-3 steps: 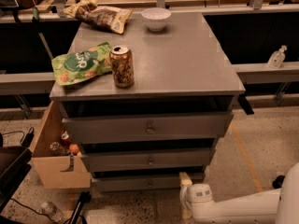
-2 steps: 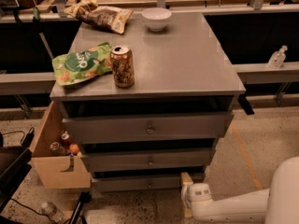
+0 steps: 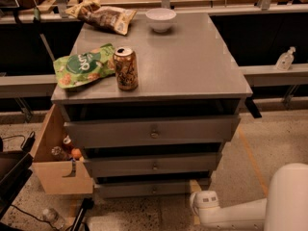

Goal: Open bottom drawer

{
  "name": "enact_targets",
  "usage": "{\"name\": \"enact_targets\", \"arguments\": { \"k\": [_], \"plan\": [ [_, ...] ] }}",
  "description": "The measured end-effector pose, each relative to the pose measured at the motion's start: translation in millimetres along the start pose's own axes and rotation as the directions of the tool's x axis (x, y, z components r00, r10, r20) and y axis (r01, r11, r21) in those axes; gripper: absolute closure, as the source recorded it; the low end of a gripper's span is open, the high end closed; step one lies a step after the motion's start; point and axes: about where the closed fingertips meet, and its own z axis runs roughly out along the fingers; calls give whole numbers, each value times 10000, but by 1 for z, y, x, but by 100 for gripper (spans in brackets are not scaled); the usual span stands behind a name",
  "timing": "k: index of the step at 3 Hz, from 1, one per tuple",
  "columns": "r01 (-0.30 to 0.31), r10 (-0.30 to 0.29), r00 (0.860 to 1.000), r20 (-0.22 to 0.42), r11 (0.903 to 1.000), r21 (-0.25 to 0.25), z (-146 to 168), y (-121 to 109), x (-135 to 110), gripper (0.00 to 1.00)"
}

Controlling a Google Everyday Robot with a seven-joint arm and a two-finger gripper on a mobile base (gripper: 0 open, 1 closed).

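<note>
Gripper (image 3: 196,189) — low by the right end of the bottom drawer (image 3: 154,189), at the end of the white arm (image 3: 231,214). Arm was cut off by the lower and right edges. Cardboard box (image 3: 53,174) contents — too small to identify.

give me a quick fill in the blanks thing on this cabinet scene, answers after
1. The soda can stands upright beside a ___ snack bag.
2. The cabinet shows ___ grey drawer fronts, the bottom drawer being the lowest.
3. The bowl at the back of the top is ___.
4. The gripper is low near the floor, to the ___ of the bottom drawer's knob.
Missing words: green; three; white; right.
</note>
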Motion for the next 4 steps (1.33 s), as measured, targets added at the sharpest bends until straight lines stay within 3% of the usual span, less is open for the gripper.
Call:
{"name": "enact_targets", "arguments": {
  "k": [2,4],
  "plan": [
    [664,-701,9942,815,9967,476,25,-23,-10,0],
    [858,-898,9914,954,9953,451,60,-26,-15,0]
  ]
}}
